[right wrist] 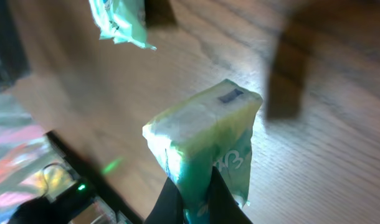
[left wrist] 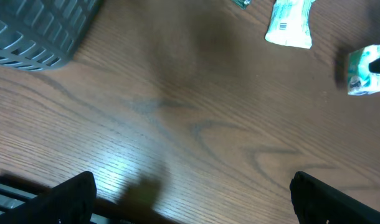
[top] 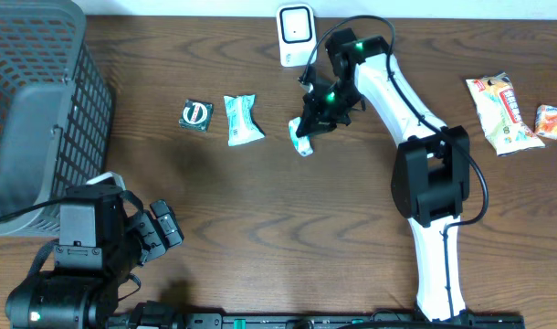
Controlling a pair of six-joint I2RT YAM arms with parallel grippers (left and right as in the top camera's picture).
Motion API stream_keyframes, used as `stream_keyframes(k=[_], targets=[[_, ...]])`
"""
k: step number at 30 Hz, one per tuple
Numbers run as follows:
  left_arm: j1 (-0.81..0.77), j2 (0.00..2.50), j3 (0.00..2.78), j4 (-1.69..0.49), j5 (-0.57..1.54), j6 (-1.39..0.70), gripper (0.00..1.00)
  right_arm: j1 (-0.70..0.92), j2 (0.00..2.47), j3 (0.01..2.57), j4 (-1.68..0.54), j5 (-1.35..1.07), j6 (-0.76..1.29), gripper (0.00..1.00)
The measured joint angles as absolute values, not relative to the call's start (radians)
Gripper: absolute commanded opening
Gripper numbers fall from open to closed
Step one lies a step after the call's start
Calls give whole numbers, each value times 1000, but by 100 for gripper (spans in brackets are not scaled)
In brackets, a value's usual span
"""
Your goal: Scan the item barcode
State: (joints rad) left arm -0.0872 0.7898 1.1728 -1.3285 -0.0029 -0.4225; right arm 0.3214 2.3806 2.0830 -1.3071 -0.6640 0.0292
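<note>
Right gripper: bottom centre of the right wrist view, its two dark fingers pinched shut on the lower end of the green-and-white packet.
Green-and-white packet: the task's item. It stands up out of the fingers at frame centre, with a small dark printed patch on its top face. Its shadow falls apart from it on the wood to the right. In the overhead view it sits at upper centre, below the white scanner.
Left gripper: jaws spread wide, one finger at each bottom corner of the left wrist view, holding nothing, over bare wood.
Table: dark brown wood grain.
Teal-and-white pouch: lying flat just left of the held packet, apart from it.
Dark green square sachet: left of the pouch, near it.
Grey mesh basket: fills the upper left of the overhead frame.
White scanner: upright at the top edge, centre.
Snack bag: far right, with a small orange packet just beside it.
</note>
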Motion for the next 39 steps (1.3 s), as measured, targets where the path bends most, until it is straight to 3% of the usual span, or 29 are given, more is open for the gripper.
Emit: stream_keyframes(k=[6,11,16,25,27,31,32,39], targets=[[-87,790,1173,-1328,-3,-422,98,301,2380,1955,-1235,-741,14,1],[-87,790,1173,-1328,-3,-422,98,260,2380,1880,-1224,-729,15,14],[-87,790,1173,-1328,-3,-422,98,179,2379,1884,-1296,-604,45,28],[-87,790,1173,-1328,-3,-422,98,73,2377,2052,-1518,-514,35,32],[-87,790,1173,-1328,-3,-422,98,78,2374,2066,-1543,-512,30,40],[-87,790,1173,-1328,-3,-422,98,110,2372,2067,-1557,-500,14,93],[-87,790,1173,-1328,-3,-422,98,124,2372,2067,-1547,-498,15,99],[-87,790,1173,-1328,-3,-422,98,213,2372,2068,-1425,-497,7,99]])
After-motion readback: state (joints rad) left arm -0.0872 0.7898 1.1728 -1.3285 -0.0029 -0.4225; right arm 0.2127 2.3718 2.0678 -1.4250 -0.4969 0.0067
